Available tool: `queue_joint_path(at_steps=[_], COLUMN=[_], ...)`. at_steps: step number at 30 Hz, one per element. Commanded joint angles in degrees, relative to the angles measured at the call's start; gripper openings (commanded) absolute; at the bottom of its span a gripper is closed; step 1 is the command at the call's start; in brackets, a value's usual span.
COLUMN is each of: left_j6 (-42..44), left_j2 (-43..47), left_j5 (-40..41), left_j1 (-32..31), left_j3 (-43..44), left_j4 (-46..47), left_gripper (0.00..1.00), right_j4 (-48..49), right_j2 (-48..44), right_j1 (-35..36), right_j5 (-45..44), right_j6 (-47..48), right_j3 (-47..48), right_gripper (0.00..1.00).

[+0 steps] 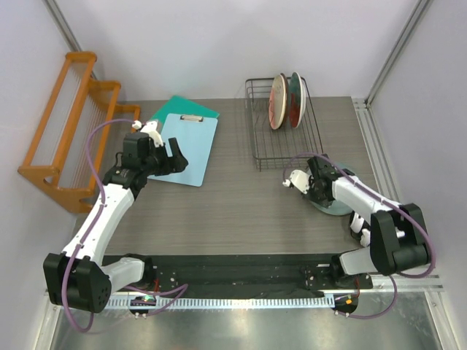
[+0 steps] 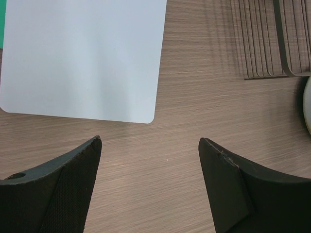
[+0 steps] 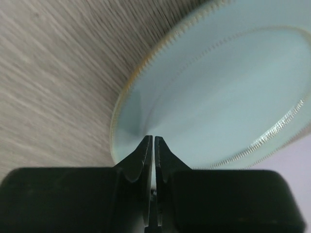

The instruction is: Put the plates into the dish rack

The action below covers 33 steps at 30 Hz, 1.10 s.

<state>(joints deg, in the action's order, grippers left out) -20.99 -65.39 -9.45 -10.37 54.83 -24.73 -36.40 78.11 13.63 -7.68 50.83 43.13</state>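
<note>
Top external view, from the near edge outward: at about 4 o'clock on the grey wood-grain surface (image 1: 241, 211), the right arm bends down over a pale grey-green round ceramic plate (image 3: 218, 97) with a fine beaded rim. The right gripper (image 3: 153, 145) is closed on that plate's near rim, its two black fingers pressed almost together with the edge pinched between them. Its wrist view is blurred, so whether the plate rests flat on the surface or is raised cannot be told.

At about 9 o'clock the left arm reaches forward. The left gripper (image 2: 149, 140) hangs with its jaws spread wide and nothing between them, only wood grain below. Just beyond its fingertips, toward 11 o'clock, lies a flat light blue clipboard (image 1: 191, 149) with rounded corners. Its metal clip is at the far end, and it overlaps a teal board (image 1: 191, 108) under its far side.

Farther back, at about 1 o'clock, stands the rectangular dark wire dish rack (image 1: 288, 146). Two plates stand on edge at its far end, close together: a pink-and-cream round plate (image 1: 276, 102) on the 9 o'clock side and a red-and-teal round plate (image 1: 295, 98) on the 3 o'clock side. The pale plate sits outside the rack, near its closest right corner.

At the surface's 9 to 10 o'clock edge, an orange wooden tiered rack (image 1: 69, 124) stands by the wall.
</note>
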Motion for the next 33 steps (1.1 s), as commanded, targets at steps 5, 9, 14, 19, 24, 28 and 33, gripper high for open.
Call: queue_joint_path(at_steps=[5, 9, 14, 19, 24, 28, 33], left_j6=[1.7, 1.5, 1.0, -0.8, -2.2, -4.0, -5.9], left_j2=[-0.3, -0.3, 1.0, 2.1, 2.3, 3.1, 4.8], left_j5=[0.8, 0.8, 1.1, 1.3, 1.9, 0.5, -0.6], left_j1=[0.4, 0.4, 0.6, 1.8, 4.0, 6.3, 9.0], left_j3=[1.4, 0.9, -0.1, -0.5, -0.3, -0.9, -3.0], left_j4=[-0.1, -0.1, -0.7, -3.0, -7.1, -11.9, -14.3], left_gripper=[0.81, 0.81, 0.81, 0.84, 0.87, 0.88, 0.88], right_j4=[-0.1, -4.8, -9.0, -9.7, -8.5, -6.8, -5.5], right_j2=[4.2, 6.2, 9.9, 13.7, 20.1, 25.4, 33.4], right_j1=[0.3, 1.8, 6.8, 16.2, 24.1, 29.4, 35.0], right_j5=[5.3, 7.0, 12.0, 14.6, 17.5, 19.7, 21.4], right_j6=[4.2, 6.3, 3.2, -0.4, -5.2, -9.0, -12.3], right_j3=[2.2, 4.2, 7.7, 11.1, 16.7, 23.3, 36.5], right_gripper=[0.09, 0.09, 0.1, 0.11, 0.12, 0.13, 0.13])
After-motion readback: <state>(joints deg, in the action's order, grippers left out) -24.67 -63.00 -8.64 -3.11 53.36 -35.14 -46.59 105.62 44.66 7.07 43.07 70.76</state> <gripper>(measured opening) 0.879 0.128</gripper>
